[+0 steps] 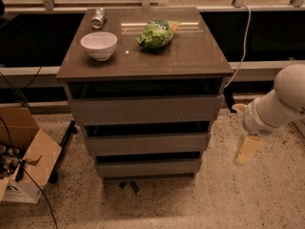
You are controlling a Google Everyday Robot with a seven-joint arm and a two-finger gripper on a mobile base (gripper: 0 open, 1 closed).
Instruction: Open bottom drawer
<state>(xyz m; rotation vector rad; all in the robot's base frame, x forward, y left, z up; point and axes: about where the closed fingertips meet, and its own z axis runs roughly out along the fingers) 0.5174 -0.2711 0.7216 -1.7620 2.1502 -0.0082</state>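
A grey-brown drawer unit stands in the middle of the camera view with three handleless fronts. The bottom drawer [147,167] is the narrowest and lowest front, closed, just above the floor. The middle drawer [147,143] and the wide top drawer [145,109] sit above it. My gripper [247,150] hangs from the white arm [281,104] at the right, over the floor, about level with the middle and bottom drawers and well to the right of the unit, touching nothing.
On the unit's top [190,56] stand a white bowl [99,45], a tipped can [98,17] and a green snack bag [156,33]. An open cardboard box [26,161] with cables sits on the floor at left. A white cable [244,37] runs down behind the unit at right.
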